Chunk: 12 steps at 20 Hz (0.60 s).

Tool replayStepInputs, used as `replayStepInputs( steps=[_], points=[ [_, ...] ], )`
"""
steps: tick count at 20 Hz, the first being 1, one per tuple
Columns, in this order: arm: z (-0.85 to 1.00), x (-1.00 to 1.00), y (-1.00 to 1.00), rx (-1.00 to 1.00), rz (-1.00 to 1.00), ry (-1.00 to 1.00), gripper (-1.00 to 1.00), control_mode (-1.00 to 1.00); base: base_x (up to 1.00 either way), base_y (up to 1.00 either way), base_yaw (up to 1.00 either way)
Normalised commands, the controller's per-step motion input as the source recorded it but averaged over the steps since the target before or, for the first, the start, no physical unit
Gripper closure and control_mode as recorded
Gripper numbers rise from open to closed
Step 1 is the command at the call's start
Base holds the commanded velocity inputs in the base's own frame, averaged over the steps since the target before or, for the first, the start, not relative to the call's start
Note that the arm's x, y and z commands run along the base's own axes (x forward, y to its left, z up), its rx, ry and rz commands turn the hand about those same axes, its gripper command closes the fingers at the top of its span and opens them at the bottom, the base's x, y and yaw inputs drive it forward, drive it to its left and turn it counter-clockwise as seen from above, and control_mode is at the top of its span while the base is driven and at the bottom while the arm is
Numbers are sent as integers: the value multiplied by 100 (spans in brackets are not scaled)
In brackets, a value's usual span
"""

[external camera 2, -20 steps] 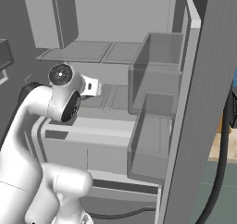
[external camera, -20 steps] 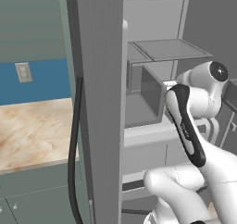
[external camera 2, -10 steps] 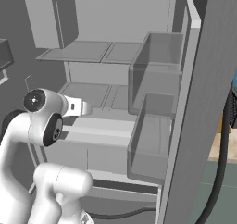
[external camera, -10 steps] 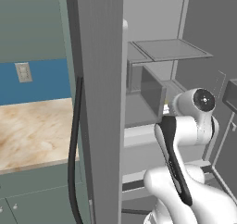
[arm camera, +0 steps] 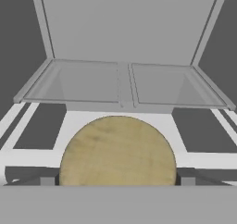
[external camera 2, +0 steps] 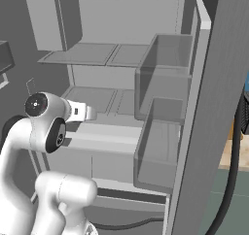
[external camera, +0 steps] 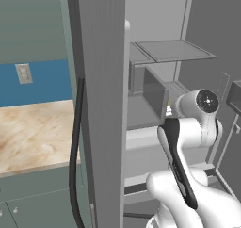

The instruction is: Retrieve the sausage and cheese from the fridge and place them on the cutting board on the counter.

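Spread wide, my pincer (arm camera: 118, 181) gripped the cheese; I had it levelled so its fingers (arm camera: 47, 181) flanked the chunk in a sideways grasp. That cheese was held in front of a fridge (external camera 2: 146, 83) shelf: a round, tan-yellow, faintly mottled disc.

Cheese (arm camera: 118, 151) tan-yellow; fridge (external camera 2: 121, 83) grey; counter (external camera: 33, 137) beige marbled.

No text, label, brand, number or sign can be read anywhere, neither on the fridge (external camera 2: 204, 108) nor on the surface (external camera: 33, 133).
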Motion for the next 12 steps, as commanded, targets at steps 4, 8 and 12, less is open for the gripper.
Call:
replayStepInputs(
  steps=[4,8,12],
  points=[
    [0,0,0,0,0,0,100,100,0,0,0],
    [0,0,0,0,0,0,100,100,0,0,0],
    [0,0,0,0,0,0,100,100,-46,0,0]
  ],
)
